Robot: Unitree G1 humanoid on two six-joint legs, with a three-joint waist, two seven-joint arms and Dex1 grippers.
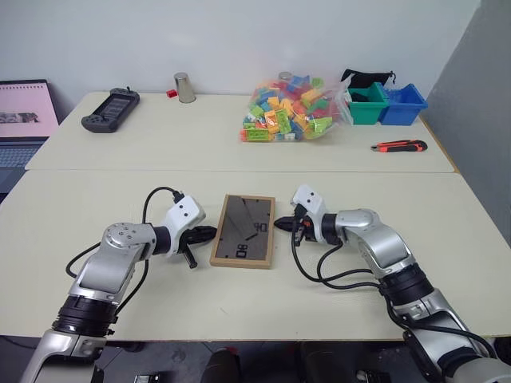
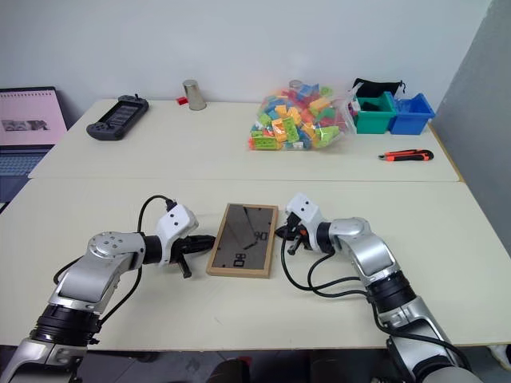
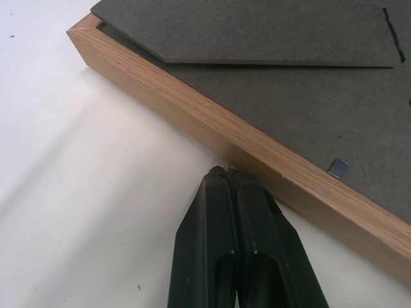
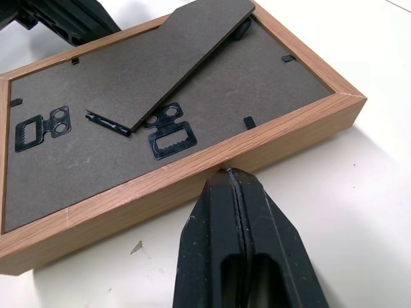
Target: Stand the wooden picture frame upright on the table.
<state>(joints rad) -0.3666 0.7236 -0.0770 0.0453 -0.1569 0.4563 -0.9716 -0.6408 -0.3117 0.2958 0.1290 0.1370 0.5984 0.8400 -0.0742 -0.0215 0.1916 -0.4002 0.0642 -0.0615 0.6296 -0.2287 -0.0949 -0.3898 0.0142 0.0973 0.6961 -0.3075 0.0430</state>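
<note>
Lying face-down, the wooden picture frame (image 1: 243,231) shows its dark back.

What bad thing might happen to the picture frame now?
The frame lies face down, with both shut grippers, left and right, pressed against opposite long sides. Squeezed only by narrow tips, it might slip out and flop back onto the table when lifted. If one side pushes harder, it could slide or spin instead of rising. Its stand sits only a little raised, so the frame may tip over once upright.

cream table (image 1: 120,311), wooden picture frame (image 1: 243,230) flat (back up)
</note>
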